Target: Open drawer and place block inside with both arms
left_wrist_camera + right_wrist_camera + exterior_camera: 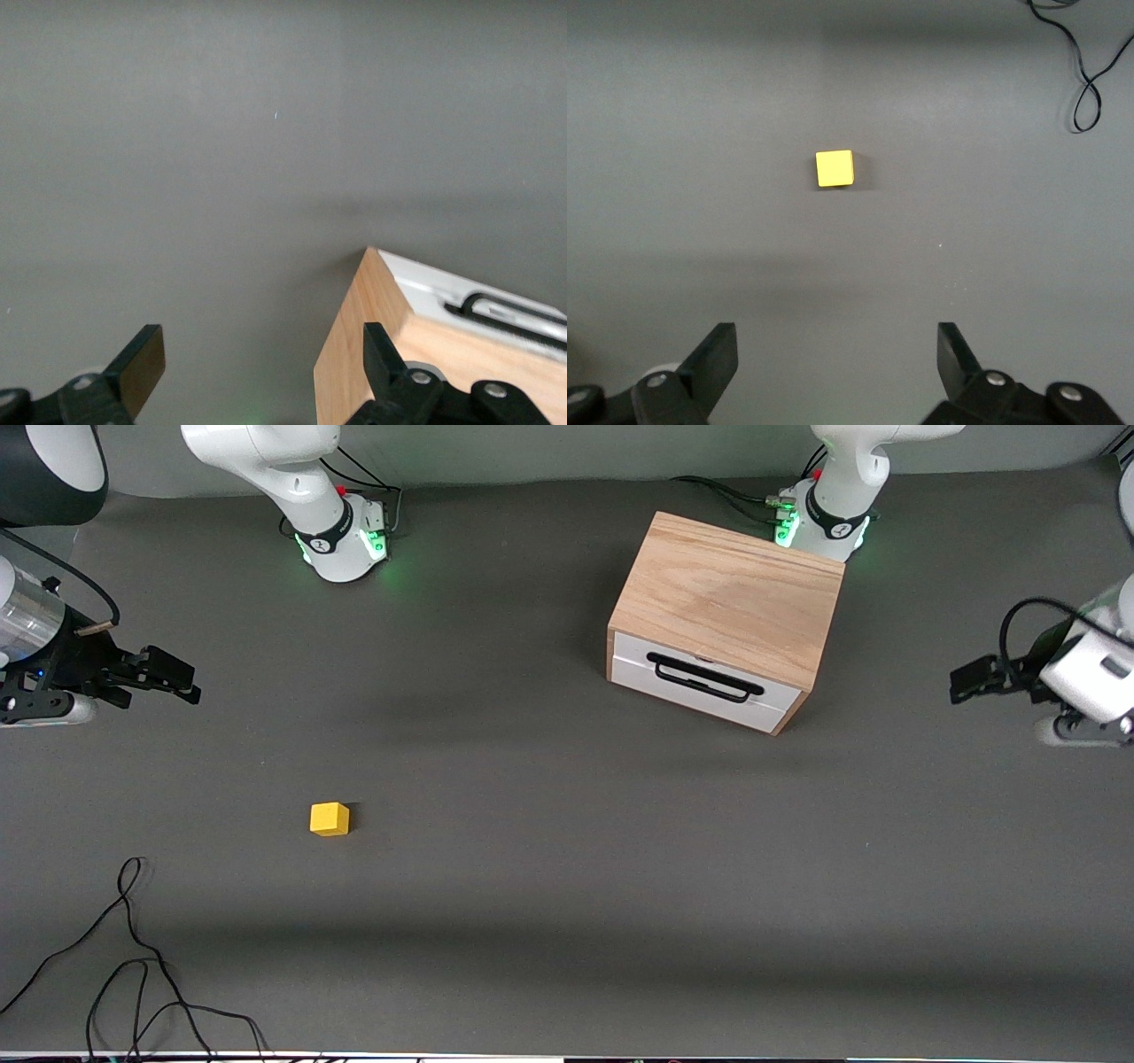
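Sitting shut at the upper right of the front view, the drawer (706, 683) is showing you its white panel and black handle (704, 677). The block (330, 818) is lying on the table (567, 850), lower left of centre. Your right gripper (182, 677) is hanging with fingers spread at the left edge; your left gripper (967, 680), likewise spread, is moving at the right edge beside the cabinet (731, 598).
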Controlling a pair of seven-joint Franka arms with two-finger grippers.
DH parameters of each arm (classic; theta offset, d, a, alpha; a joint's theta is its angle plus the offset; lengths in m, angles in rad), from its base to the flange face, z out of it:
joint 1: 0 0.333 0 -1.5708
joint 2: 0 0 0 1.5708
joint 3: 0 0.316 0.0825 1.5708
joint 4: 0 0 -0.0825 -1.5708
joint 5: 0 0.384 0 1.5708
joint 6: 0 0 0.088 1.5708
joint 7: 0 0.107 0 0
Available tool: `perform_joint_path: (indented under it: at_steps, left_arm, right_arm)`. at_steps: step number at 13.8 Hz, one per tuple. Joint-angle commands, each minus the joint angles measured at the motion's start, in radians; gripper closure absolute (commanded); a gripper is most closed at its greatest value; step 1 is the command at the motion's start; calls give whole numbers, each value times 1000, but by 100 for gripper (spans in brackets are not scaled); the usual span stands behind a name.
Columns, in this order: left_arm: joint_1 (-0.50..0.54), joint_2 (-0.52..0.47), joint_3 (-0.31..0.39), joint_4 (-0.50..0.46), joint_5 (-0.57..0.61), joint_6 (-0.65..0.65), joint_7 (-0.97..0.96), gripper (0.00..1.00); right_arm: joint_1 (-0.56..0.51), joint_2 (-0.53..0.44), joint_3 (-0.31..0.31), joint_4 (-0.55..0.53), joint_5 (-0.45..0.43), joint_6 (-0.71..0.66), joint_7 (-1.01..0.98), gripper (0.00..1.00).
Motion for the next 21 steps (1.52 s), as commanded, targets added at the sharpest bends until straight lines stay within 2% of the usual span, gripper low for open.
perform_joint_path:
  at_steps: [1,4,8,10,12,15,18,19,21]
  left_arm:
    - [-6,55,8,103,6,-5,10,0]
    - [-24,48,-3,115,-6,-65,-86,0]
    - [-124,49,-157,107,-15,-80,-875,0]
    - [-197,54,-196,106,-17,-60,-1110,0]
    - [-280,57,-196,92,-15,-42,-1274,0]
    - [-376,51,-196,38,-5,-2,-1361,0]
    - [-377,43,-198,-20,-9,16,-1366,0]
    - [-377,29,-198,-55,-17,36,-1369,0]
    - [-379,-27,-201,-191,-49,105,-1431,0]
  right_arm:
    - [-12,24,14,14,-13,5,7,0]
    - [-7,43,14,8,-13,25,7,0]
    - [-4,83,14,-1,-14,75,5,0]
    - [-2,95,14,-7,-14,89,5,0]
    - [-2,97,14,-32,-14,123,5,0]
    - [13,104,14,-52,-14,161,5,0]
    - [19,130,14,-52,-14,189,4,0]
    - [21,143,14,-52,-14,199,4,0]
    - [21,161,15,-66,-14,241,4,0]
